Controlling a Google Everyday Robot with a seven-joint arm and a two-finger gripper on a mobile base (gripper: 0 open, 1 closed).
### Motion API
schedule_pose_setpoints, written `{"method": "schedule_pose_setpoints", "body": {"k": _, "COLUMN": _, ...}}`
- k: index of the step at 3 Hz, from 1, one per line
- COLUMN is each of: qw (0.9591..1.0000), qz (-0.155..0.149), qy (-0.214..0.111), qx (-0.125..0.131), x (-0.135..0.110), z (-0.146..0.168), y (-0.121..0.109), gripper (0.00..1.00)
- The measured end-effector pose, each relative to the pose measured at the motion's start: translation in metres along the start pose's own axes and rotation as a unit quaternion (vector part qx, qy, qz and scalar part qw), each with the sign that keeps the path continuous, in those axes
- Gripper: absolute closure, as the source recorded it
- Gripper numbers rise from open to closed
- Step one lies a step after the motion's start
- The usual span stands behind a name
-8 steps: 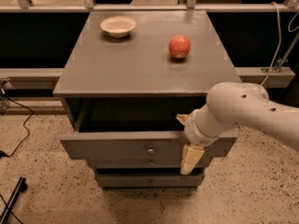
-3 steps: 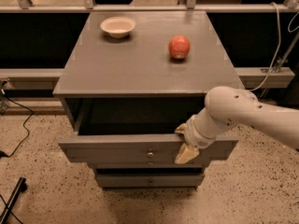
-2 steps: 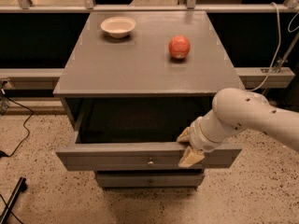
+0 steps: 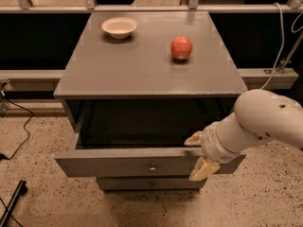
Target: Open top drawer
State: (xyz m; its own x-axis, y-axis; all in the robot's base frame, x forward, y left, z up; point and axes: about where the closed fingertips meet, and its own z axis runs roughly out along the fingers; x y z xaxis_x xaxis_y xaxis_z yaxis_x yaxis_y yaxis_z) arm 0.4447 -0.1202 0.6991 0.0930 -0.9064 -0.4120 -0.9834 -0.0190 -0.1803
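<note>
Nearest, the gripper straddles the upper edge of the top drawer, one finger inside the front and one outside, a position suited to pulling. The drawer stands well out beneath the tabletop, which carries an apple and, farther back, a bowl.

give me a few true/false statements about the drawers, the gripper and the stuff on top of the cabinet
1. The top drawer is pulled out. True.
2. The apple sits in the bowl. False: it lies apart from the bowl, on the cabinet top.
3. The gripper holds the knob. False: it is off to the knob's side, its jaws straddling the top drawer's front panel.
4. The bowl stands on the cabinet top. True.
</note>
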Motion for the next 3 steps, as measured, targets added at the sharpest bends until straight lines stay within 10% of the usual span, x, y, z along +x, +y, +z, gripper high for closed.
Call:
{"method": "schedule_pose_setpoints", "body": {"k": 1, "qw": 0.9999, "qz": -0.009, "qy": 0.0, "qx": 0.014, "x": -0.003, "z": -0.018, "y": 0.0, "gripper": 0.32}}
{"method": "schedule_pose_setpoints", "body": {"k": 3, "qw": 0.9985, "qz": -0.013, "qy": 0.0, "qx": 0.053, "x": -0.009, "z": -0.043, "y": -0.048, "gripper": 0.73}}
